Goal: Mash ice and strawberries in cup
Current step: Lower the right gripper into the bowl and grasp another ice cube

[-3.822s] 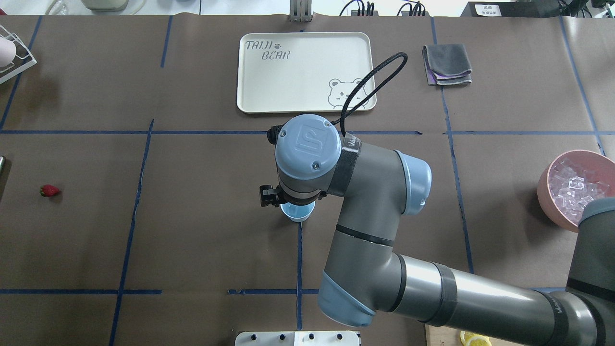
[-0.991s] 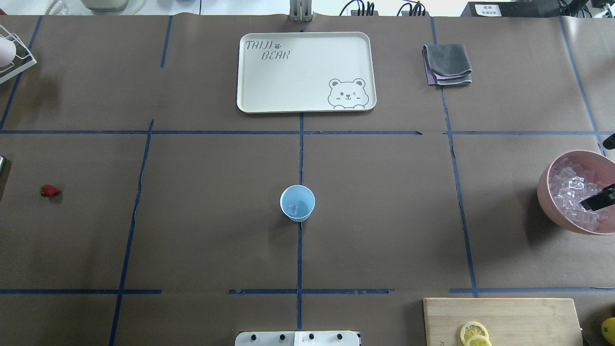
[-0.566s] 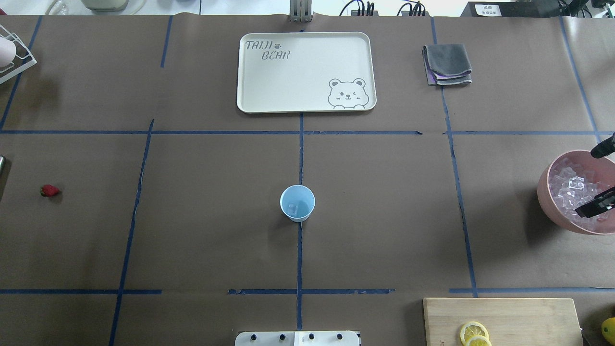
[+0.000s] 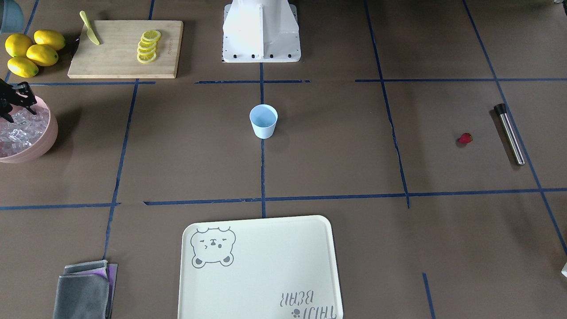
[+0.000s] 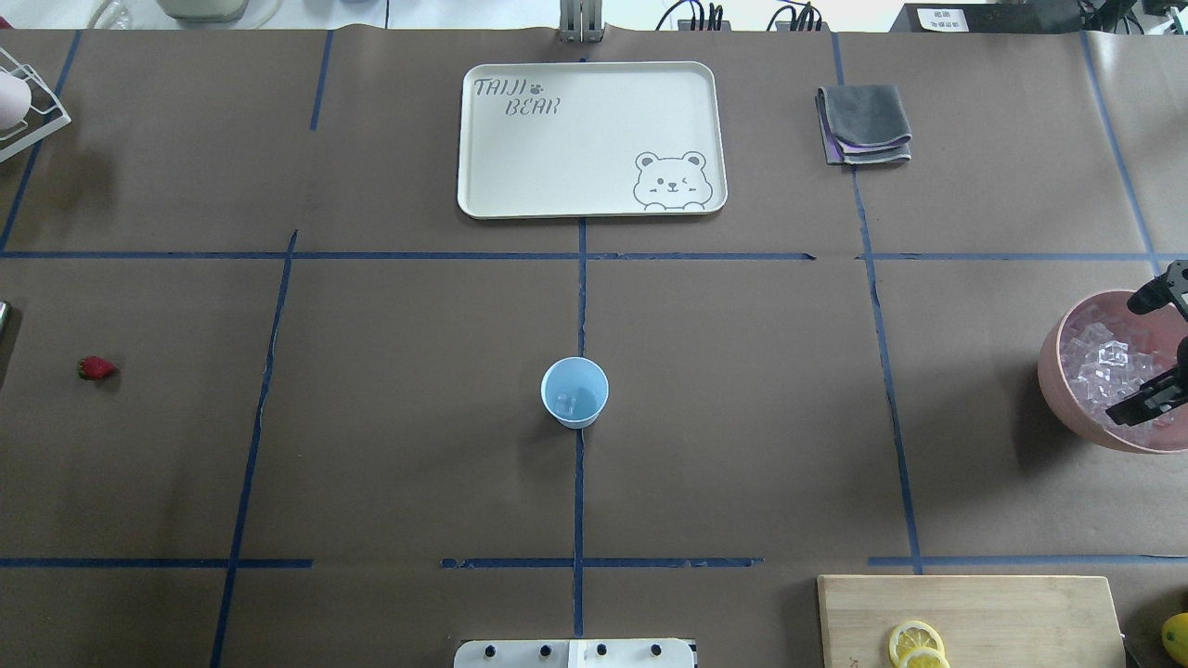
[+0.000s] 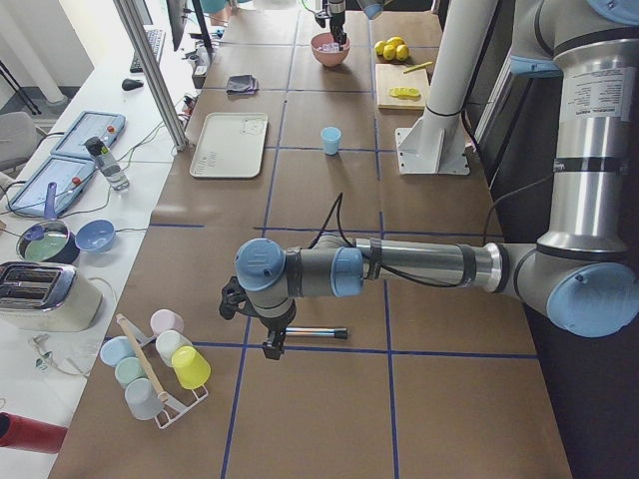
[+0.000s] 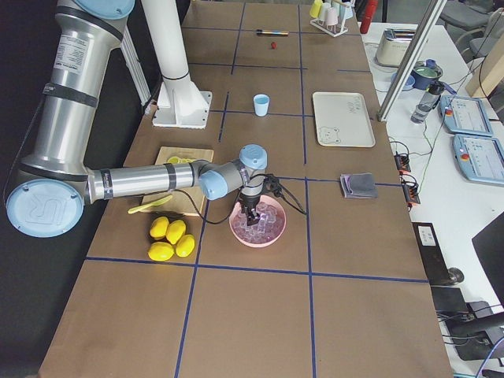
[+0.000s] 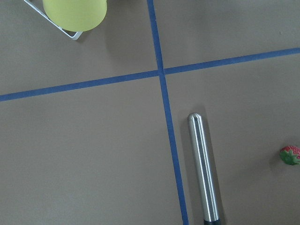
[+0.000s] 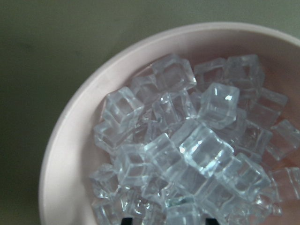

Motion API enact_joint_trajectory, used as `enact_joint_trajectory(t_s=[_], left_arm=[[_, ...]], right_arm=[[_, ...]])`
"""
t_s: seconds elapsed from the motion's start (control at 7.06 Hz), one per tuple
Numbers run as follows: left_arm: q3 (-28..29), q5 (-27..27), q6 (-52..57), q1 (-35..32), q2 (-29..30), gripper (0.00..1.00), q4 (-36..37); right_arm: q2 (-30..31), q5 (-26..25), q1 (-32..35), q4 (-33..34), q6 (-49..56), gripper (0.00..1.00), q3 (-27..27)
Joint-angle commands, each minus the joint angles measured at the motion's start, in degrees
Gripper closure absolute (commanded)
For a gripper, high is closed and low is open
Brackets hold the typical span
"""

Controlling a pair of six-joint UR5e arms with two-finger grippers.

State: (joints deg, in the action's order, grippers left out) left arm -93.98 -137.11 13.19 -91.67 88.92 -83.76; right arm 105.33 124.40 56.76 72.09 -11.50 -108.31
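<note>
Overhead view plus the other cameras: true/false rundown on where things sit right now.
1. The small red strawberry lies inside the light-blue plastic cup. False: it lies on the brown-papered table, beside the steel rod.
2. The right end effector is over the pink bowl of clear ice cubes. True.
3. The cup stands on the cream bear-print tray. False: it stands on the table, off the tray.
4. Lemon slices lie on the wooden cutting board. True.
</note>
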Motion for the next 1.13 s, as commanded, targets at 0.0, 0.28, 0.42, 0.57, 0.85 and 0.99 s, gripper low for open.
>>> enact_joint_trajectory(t_s=[0.0,0.28,0.42,0.57,0.85,0.99], left_arm=[[-0.2,0.0,0.0,0.0,-0.1,0.0,0.0],[-0.6,0.0,-0.1,0.0,-0.1,0.0,0.0],[-0.8,0.0,-0.1,0.0,-0.1,0.0,0.0],[-0.8,0.0,-0.2,0.0,0.0,0.0,0.0],[-0.9,0.0,-0.1,0.0,0.0,0.0,0.0],[-0.8,0.0,-0.2,0.0,-0.1,0.0,0.0]], right_arm=[[0.1,0.0,0.2,0.1,0.6,0.39,0.1],[-0.1,0.0,0.4,0.2,0.6,0.41,0.1],[0.0,-0.1,0.6,0.1,0.6,0.41,0.1],[-0.1,0.0,0.7,0.1,0.6,0.42,0.1],[0.0,-0.1,1.1,0.1,0.7,0.64,0.0],[0.0,0.0,1.6,0.0,1.3,0.86,-0.1]])
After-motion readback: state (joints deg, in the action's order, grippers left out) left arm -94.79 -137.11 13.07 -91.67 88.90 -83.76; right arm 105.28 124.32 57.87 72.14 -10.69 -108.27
